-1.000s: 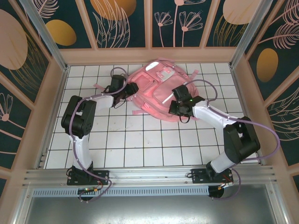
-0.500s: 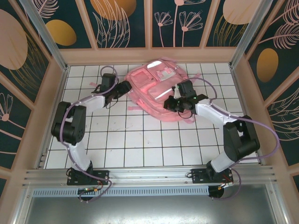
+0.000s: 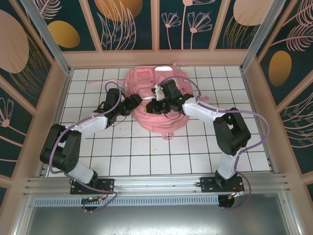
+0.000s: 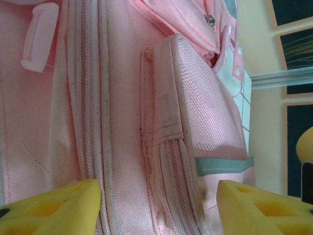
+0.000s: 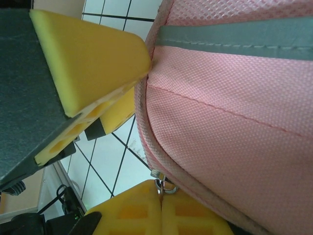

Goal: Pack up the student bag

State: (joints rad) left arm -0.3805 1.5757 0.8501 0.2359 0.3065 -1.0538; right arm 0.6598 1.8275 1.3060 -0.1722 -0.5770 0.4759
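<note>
We see the big pink cloth student bag (image 3: 139, 81) lying at the far middle of the white tiled table (image 3: 146, 156). The right claw (image 5: 161, 210) reaches over the top of the bag. Its yellow pads are squeezed tight together on a small silver metal ring (image 5: 164, 186) at the bag's edge, below a grey shiny strip (image 5: 234, 34). The left claw (image 4: 156, 205) is at the bag's left side. Its yellow fingers (image 4: 49, 205) stand wide apart and hold nothing, and the bag's pink net pocket (image 4: 205, 112) is right in front of them.
</note>
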